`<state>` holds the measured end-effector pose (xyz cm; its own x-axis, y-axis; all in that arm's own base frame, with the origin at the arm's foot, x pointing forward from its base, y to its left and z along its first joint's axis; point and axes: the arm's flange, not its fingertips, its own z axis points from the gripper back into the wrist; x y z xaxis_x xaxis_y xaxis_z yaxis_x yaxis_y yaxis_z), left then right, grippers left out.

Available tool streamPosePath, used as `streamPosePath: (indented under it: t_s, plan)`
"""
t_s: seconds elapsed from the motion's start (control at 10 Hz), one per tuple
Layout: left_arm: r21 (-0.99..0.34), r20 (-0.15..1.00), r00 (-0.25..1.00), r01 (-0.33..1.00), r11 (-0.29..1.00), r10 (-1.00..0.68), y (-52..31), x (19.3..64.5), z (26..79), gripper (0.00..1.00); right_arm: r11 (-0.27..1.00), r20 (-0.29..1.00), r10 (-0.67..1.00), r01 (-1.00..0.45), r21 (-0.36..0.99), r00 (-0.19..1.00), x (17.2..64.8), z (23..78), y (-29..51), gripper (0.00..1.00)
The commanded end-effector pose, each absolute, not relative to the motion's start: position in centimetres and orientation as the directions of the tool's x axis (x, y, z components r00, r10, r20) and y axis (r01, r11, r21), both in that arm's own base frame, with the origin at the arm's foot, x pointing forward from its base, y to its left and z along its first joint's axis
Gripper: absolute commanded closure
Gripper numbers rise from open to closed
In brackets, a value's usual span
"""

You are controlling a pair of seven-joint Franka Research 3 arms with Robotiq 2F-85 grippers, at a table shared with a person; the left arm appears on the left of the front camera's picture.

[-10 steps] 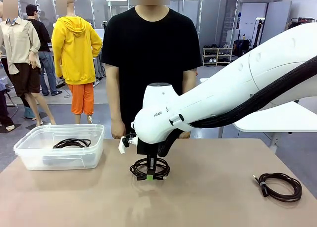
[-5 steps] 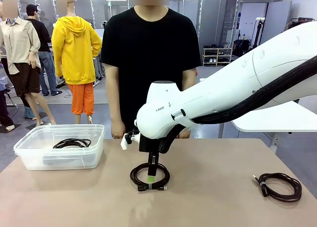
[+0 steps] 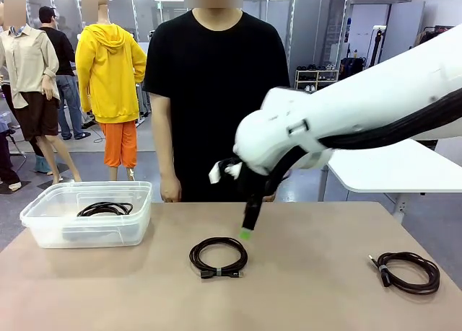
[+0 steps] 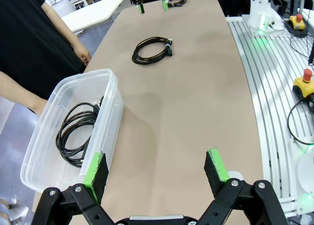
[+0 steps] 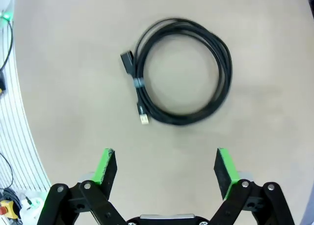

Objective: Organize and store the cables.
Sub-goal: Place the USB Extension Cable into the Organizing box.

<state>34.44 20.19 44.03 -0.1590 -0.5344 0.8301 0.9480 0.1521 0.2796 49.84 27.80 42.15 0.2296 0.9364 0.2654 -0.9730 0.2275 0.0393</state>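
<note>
You're in a robotics lab, open hall type. A white robot arm (image 3: 361,107) with a thick black hose (image 3: 390,133) hangs over a plain tan desk (image 3: 325,288). Past your left hand (image 4: 156,154), a slotted aluminium frame (image 4: 255,87) runs along the desk edge. It carries a white arm base (image 4: 260,9) with a green glow under it and yellow stop-button boxes (image 4: 305,85), with loose wires (image 4: 294,122) round them. Behind the person (image 3: 216,93) you get glass partitions (image 3: 303,21), grey floor (image 3: 151,169), a low rack (image 3: 315,81) and a spare white table (image 3: 390,169).
</note>
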Motion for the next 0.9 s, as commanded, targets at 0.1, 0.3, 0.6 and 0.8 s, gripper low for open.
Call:
streamPosePath:
  t_s: [0.1, 0.3, 0.6, 0.8]
  plan:
    - [0.295, 0.836, -0.176, 0.943, 0.155, -0.519, 20.0, 34.2, 44.2, 0.0, 0.268, 0.399, 0.88, -0.963, 0.033, 0.258, 47.9, 44.3, 17.6, 0.0]
    - [0.295, 0.836, -0.176, 0.943, 0.155, -0.519, 20.0, 34.2, 44.2, 0.0, 0.343, 0.49, 0.815, -0.939, 0.026, 0.311, 47.4, 45.7, 9.9, 0.0]
    - [0.295, 0.836, -0.176, 0.943, 0.155, -0.519, 20.0, 34.2, 44.2, 0.0, 0.372, 0.629, 0.717, -0.928, 0.021, 0.301, 44.6, 47.3, -3.1, 0.0]
    - [0.295, 0.836, -0.176, 0.943, 0.155, -0.519, 20.0, 34.2, 44.2, 0.0, 0.409, 0.706, 0.648, -0.912, -0.007, 0.286, 42.0, 47.4, -12.4, 0.0]
